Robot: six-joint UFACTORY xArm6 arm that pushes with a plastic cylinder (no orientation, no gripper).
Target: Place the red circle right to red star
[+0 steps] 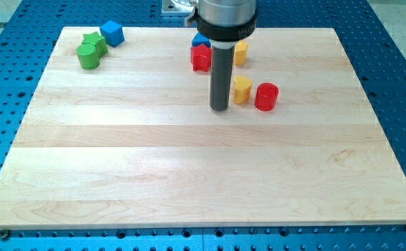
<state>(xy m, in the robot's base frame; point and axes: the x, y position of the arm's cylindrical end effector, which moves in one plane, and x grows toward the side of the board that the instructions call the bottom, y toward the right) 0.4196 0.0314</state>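
Note:
The red circle (266, 96) is a short red cylinder a little right of the board's middle, toward the view's top. The red star (201, 58) lies up and to the left of it, partly behind the rod. My tip (220, 109) rests on the board just left of a yellow block (241, 90), which stands between the tip and the red circle. The tip is below the red star. The rod hides part of the space between the red star and a second yellow block (240, 53).
A blue block (201, 40) peeks out above the red star. At the top left are a green cylinder (88, 56), a green star (94, 42) and a blue cube (111, 33). The wooden board (203, 174) sits on a blue perforated table.

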